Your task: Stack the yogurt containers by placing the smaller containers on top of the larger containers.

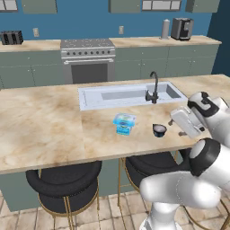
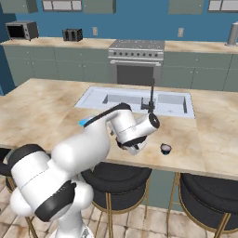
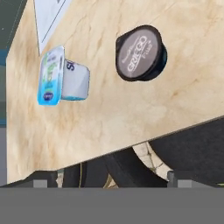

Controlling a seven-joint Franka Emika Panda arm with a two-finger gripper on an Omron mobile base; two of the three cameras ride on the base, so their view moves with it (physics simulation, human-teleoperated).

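Observation:
The smaller container, a round dark cup [image 1: 159,130] with a pale lid, stands on the island counter near its front edge. It also shows in the right base view [image 2: 165,148] and in the hand view [image 3: 140,52]. To its left is the larger container, a squarish light-blue tub [image 1: 124,123] [image 3: 61,76]; my arm covers most of it in the right base view, where a blue sliver [image 2: 83,122] peeks out. My gripper [image 1: 173,122] [image 3: 111,180] hovers just right of the cup, above the counter's edge, open with nothing between its fingers.
A sink [image 1: 90,96] with a dark faucet [image 1: 154,87] lies behind both containers. Black round stools [image 1: 63,184] stand under the counter's front edge [image 1: 45,165]. A stove [image 1: 87,58] and cabinets line the back wall.

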